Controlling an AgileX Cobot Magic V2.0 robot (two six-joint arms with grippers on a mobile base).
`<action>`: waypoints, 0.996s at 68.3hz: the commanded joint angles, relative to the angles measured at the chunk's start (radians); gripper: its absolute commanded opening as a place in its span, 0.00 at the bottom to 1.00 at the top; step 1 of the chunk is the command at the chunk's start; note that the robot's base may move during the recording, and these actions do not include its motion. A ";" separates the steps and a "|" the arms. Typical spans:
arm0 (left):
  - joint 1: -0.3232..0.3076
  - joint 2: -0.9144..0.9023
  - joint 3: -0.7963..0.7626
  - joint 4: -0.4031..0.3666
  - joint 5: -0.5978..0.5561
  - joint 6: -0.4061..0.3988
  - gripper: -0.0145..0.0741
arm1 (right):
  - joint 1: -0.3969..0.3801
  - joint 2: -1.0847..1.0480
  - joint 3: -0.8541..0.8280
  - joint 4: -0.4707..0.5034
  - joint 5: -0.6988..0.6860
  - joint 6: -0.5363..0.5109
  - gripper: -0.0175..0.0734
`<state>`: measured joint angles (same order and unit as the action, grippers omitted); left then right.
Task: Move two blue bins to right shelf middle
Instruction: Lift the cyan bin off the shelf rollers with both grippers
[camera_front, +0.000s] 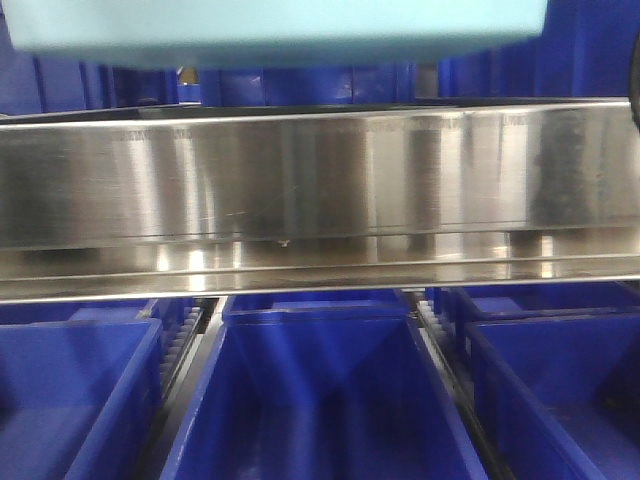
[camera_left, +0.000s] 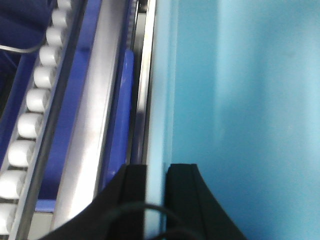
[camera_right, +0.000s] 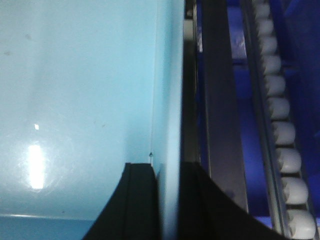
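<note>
Light blue bin (camera_front: 270, 25): where is it?
- High in the front view, above the steel shelf rail (camera_front: 320, 190), with dark blue bins (camera_front: 320, 400) below.
- And who has it?
- The left gripper (camera_left: 156, 172), narrowed to a slit, pinches one thin side wall. The right gripper (camera_right: 167, 172) clamps the opposite wall the same way.

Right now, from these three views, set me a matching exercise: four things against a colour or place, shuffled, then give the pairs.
Things:
1. light blue bin
2. shelf rail
3. dark blue bins
4. rollers

Colour or place:
A. white, in a row
B. below the rail, front view
C. top edge of the front view
D. shiny steel, across the middle

Pairs: 1-C, 2-D, 3-B, 4-A
</note>
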<state>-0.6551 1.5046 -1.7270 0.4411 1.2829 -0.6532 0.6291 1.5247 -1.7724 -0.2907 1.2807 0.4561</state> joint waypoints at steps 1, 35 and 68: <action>-0.007 -0.021 -0.054 0.019 -0.062 -0.005 0.04 | 0.008 -0.024 -0.055 -0.027 -0.060 -0.002 0.01; -0.007 -0.021 -0.120 0.068 -0.062 -0.004 0.04 | 0.008 -0.024 -0.141 -0.078 -0.060 -0.006 0.01; -0.007 -0.021 -0.120 0.174 -0.071 -0.004 0.04 | 0.008 -0.024 -0.141 -0.095 -0.060 -0.006 0.01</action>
<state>-0.6618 1.5039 -1.8322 0.5201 1.2650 -0.6532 0.6337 1.5240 -1.8920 -0.3403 1.2783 0.4561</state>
